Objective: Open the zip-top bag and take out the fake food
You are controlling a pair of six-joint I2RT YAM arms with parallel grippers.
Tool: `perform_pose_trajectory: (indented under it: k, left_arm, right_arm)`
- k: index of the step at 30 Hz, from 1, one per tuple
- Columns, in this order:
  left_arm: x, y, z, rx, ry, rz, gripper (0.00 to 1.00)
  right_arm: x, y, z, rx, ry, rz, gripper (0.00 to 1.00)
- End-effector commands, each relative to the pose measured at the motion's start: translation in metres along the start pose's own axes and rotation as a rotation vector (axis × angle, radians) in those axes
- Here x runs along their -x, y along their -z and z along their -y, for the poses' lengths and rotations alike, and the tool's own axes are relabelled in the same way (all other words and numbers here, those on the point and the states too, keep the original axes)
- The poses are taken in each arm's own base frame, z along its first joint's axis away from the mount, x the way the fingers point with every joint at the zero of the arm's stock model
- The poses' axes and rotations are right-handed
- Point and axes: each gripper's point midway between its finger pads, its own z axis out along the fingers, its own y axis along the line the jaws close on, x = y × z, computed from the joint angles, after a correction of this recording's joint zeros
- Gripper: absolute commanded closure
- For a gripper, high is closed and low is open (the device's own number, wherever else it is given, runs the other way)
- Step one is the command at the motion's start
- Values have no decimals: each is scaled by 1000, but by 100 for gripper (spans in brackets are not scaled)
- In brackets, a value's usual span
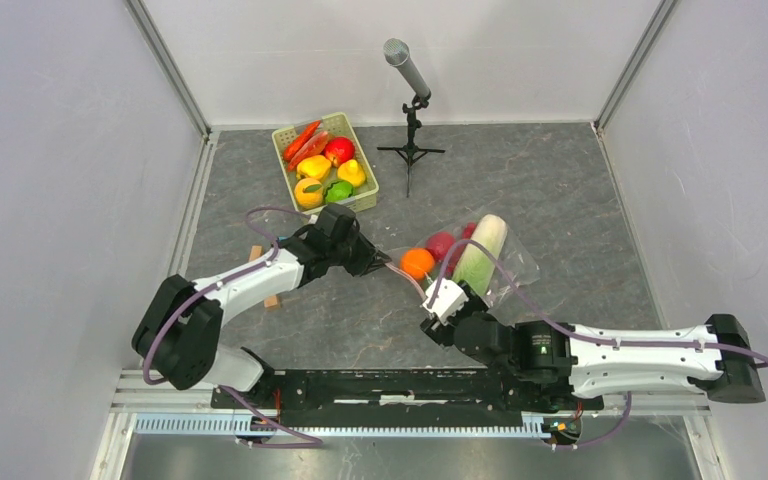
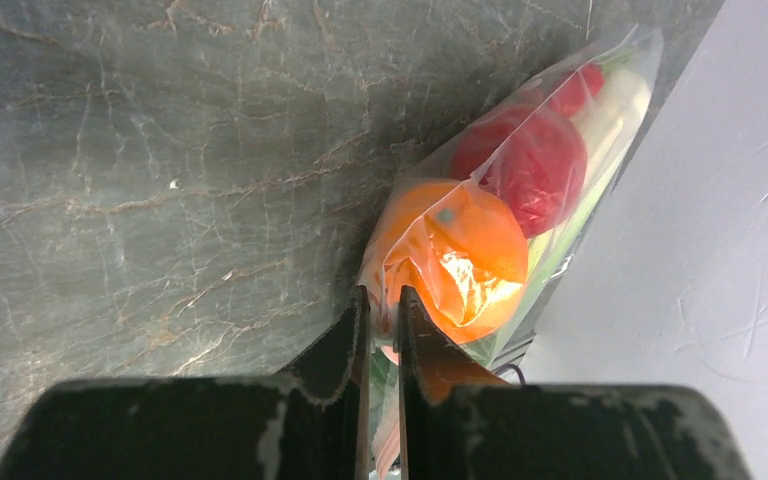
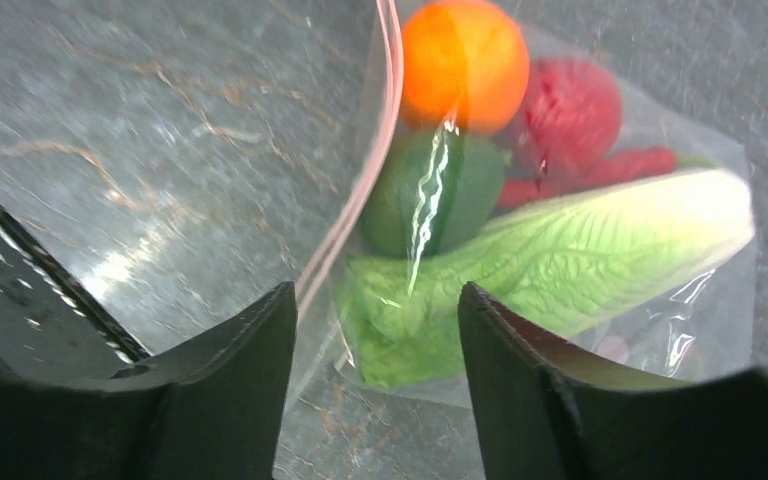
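Clear bag (image 1: 512,262) flat on the surface (image 1: 560,190), near the middle and a little toward the right edge. Inside it, toy food: orange (image 1: 417,263) at the left end, round red piece (image 1: 441,245) just behind it, thinner red piece (image 3: 610,168) deeper in. Dark green fruit (image 3: 430,195) touching the orange on its near side. Long white-and-green cabbage (image 1: 482,255) along the right side of the bag, leafy end toward the near edge. Pink zip strip (image 3: 388,120) curving along the left end of the bag, just beside the orange.

Left hand (image 2: 381,296) low at the left end of the bag, its 2 fingers almost together and clamped on a fold of the plastic. Orange pressed against the film just past the fingertips.

Right hand (image 3: 375,300) over the near end of the bag, its 2 fingers well apart, gripping nothing. Zip strip and leafy tip of the cabbage visible in the gap between them. Cannot tell whether the fingertips touch the plastic.

Green basket (image 1: 290,126) with more toy produce near the far left corner, well apart from the bag. Microphone on a small tripod (image 1: 410,150) near the far edge.
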Motion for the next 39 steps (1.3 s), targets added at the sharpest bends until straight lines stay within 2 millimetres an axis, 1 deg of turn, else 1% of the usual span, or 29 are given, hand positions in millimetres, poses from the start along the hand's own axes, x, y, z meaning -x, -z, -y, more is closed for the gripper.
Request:
perform_pose_trajectory:
  k: [1, 4, 5, 6, 7, 8, 10, 11, 13, 15, 18, 20, 24, 25, 30, 37, 39]
  left_arm:
    - [-1, 12, 8, -62, -73, 31, 89]
    - [-2, 14, 3, -56, -93, 30, 80]
    - [-2, 14, 1, -51, -98, 31, 74]
    - [-3, 15, -1, -47, -100, 31, 67]
    - [-3, 16, -2, -45, -108, 33, 56]
    - [-3, 19, -5, -44, -116, 38, 48]
    - [-2, 25, -9, -47, -133, 56, 38]
    - [-2, 29, -12, -49, -136, 65, 35]
    - [-2, 39, -19, -58, -148, 86, 30]
    - [-4, 46, -24, -72, -162, 97, 24]
    - [-11, 54, -33, -93, -175, 89, 23]
    - [-16, 57, -43, -96, -175, 79, 23]
    - [-23, 62, -57, -114, -164, 73, 22]
    - [-24, 62, -61, -117, -160, 74, 22]
    - [-27, 68, -72, -125, -154, 88, 20]
    - [-24, 79, -97, -55, -169, 131, 16]
    - [-23, 82, -103, -43, -166, 143, 16]
  right_arm:
    - [41, 6, 5, -32, -12, 22, 28]
    - [44, 0, 8, -77, 12, -5, 23]
    - [46, -3, 6, -79, 14, -9, 23]
    - [45, -6, 3, -78, 16, -18, 23]
    - [46, -8, 2, -79, 11, -20, 23]
    - [45, -11, 0, -81, 8, -28, 22]
    - [41, -18, 3, -102, -11, -50, 23]
    - [38, -21, 5, -111, -18, -66, 25]
    - [35, -26, 6, -112, -32, -82, 31]
    - [35, -30, 2, -89, -32, -84, 34]
    - [40, -35, -9, -35, -23, -71, 34]
    - [44, -38, -15, -14, -10, -70, 34]
    - [45, -49, -24, 1, 44, -102, 28]
    - [42, -52, -26, -1, 61, -120, 28]
    - [33, -64, -24, -66, 128, -183, 27]
    - [24, -75, -32, -80, 184, -223, 27]
    - [18, -78, -32, -97, 204, -242, 27]
